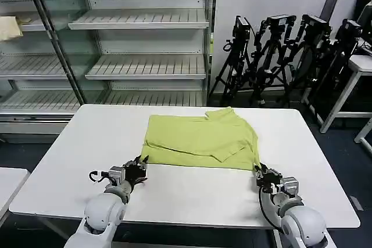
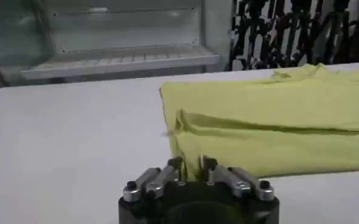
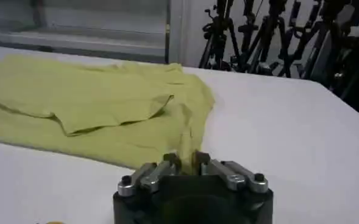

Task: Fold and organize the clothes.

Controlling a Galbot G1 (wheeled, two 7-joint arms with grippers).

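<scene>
The clothes are one lime short-sleeved shirt (image 1: 200,140), lying partly folded and flat across the far half of the white table (image 1: 192,193), collar toward the back right. My left gripper (image 1: 139,164) sits low at the shirt's near left corner. In the left wrist view the shirt (image 2: 270,115) runs away from the gripper (image 2: 191,165), whose fingers are pinched on the hem. My right gripper (image 1: 259,172) is at the near right corner. There too the fingers of the gripper (image 3: 184,159) are closed on the edge of the shirt (image 3: 88,97).
Bare tabletop lies between the two grippers and the front edge. Behind the table stand glass-fronted shelves (image 1: 145,68) with a pale cream cloth (image 1: 9,27) on the left, and several black tripods (image 1: 290,45). Another white table (image 1: 360,65) is at the right.
</scene>
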